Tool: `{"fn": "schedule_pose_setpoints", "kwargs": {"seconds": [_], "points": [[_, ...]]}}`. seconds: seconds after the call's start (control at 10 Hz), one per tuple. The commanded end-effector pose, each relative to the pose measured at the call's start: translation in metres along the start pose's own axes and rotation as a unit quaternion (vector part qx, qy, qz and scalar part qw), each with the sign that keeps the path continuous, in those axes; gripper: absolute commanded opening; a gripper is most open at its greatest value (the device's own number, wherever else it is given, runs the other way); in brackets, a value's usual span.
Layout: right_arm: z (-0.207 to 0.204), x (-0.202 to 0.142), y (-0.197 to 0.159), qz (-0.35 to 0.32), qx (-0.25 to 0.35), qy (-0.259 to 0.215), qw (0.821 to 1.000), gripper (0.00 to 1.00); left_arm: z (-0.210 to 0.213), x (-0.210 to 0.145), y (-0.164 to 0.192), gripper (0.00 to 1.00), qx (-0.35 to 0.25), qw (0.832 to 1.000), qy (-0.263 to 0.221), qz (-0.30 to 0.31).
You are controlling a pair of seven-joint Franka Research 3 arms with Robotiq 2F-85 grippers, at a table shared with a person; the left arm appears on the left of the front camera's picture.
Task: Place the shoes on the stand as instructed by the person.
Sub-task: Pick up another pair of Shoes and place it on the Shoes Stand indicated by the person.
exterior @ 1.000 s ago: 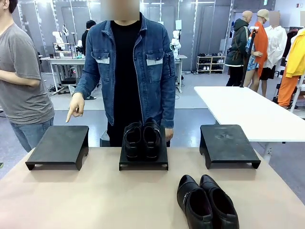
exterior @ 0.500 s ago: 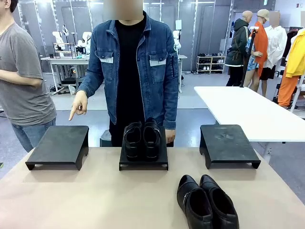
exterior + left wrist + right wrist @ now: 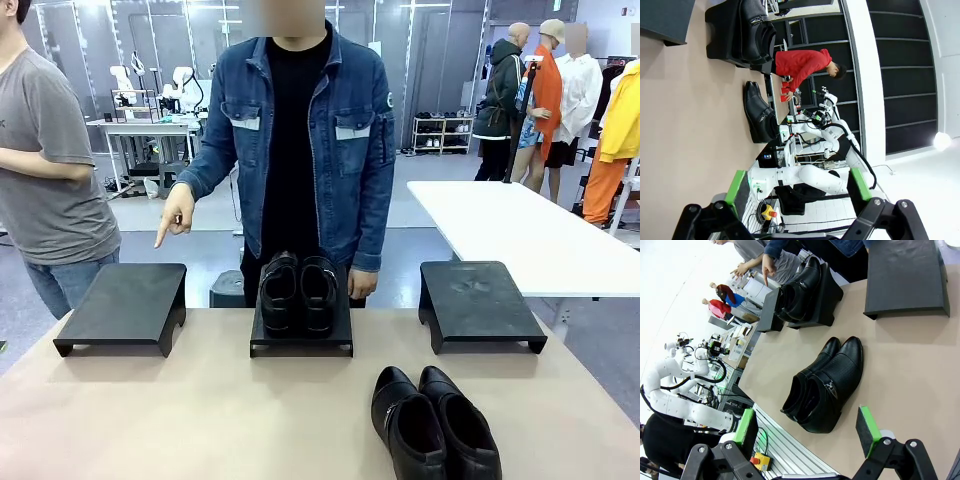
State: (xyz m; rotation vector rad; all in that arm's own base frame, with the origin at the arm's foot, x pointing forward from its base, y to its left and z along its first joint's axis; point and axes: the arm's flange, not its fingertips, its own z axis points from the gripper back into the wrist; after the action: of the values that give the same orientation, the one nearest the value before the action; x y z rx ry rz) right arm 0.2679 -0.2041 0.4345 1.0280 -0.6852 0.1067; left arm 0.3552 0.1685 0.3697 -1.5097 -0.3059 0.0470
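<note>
Shoes (image 3: 435,425) wait on the surface (image 3: 200,410) while the person (image 3: 310,130) points out the left stand (image 3: 125,305).
The person's hand (image 3: 177,212) has risen and drifted right, yet still aims down at that bare stand, so the instruction likely holds. The middle stand (image 3: 300,335) carries the other pair (image 3: 298,292). The buckled pair lies right of centre, before the bare right stand (image 3: 478,300). Left claw (image 3: 799,187) and right claw (image 3: 807,430) are spread, holding nothing.

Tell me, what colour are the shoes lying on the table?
The shoes are shiny black; the right wrist view shows it best.
</note>
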Motion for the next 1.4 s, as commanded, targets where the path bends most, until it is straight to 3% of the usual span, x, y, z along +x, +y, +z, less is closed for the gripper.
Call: {"fn": "schedule_pose_setpoints", "kwargs": {"seconds": [0.0,0.2,0.7,1.1,1.3], "points": [[0.001,0.001,0.000,0.010,0.005,-0.006,1.000,1.00,0.000,-0.002,-0.002,1.00,-0.001,1.000,0.002,-0.003],[0.001,0.001,0.000,0.010,0.005,-0.006,1.000,1.00,-0.010,0.003,-0.017,1.00,0.014,0.999,0.024,-0.016],[0.001,0.001,0.000,0.010,0.005,-0.006,1.000,1.00,-0.117,0.011,-0.143,1.00,0.159,0.976,0.148,-0.022],[0.001,0.001,0.000,0.010,0.005,-0.006,1.000,1.00,-0.277,-0.024,-0.204,1.00,0.327,0.927,0.182,-0.027],[0.001,0.001,0.000,0.010,0.005,-0.006,1.000,1.00,-0.354,-0.048,-0.222,1.00,0.417,0.890,0.175,-0.056]]}}
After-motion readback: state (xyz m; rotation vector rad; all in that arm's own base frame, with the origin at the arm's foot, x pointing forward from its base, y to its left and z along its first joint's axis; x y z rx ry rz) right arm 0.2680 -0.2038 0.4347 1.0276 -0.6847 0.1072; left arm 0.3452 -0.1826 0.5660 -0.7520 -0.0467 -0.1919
